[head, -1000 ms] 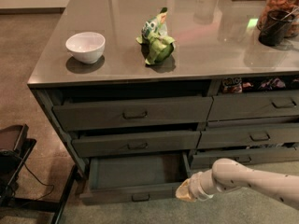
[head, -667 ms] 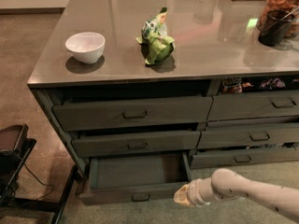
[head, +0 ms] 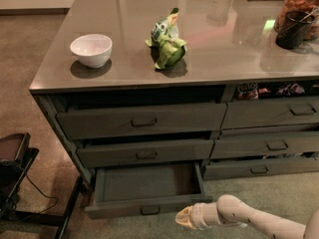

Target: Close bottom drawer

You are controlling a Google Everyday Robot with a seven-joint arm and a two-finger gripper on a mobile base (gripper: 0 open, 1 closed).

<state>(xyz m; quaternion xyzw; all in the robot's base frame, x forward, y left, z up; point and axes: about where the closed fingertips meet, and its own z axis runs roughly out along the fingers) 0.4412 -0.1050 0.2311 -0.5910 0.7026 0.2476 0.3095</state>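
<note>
The bottom drawer (head: 149, 205) of the left, wider stack stands pulled out, its dark grey-green slim front with a small dark pull handle (head: 150, 210) low in the view; its inside looks empty. My gripper (head: 184, 217) comes in from the lower right on a white arm (head: 249, 220). Its yellowish tip sits just in front of the drawer front's right end, close to it; contact cannot be told.
Two wide drawers (head: 144, 121) above sit slightly ajar. Narrower drawers (head: 269, 144) stand to the right. On the counter are a white bowl (head: 91, 49), a green chip bag (head: 167, 41) and a dark jar (head: 296, 19). A black stand (head: 17, 183) is at the left.
My gripper has moved down and slightly left along the drawer front's right end. The drawer looks as open as before.
</note>
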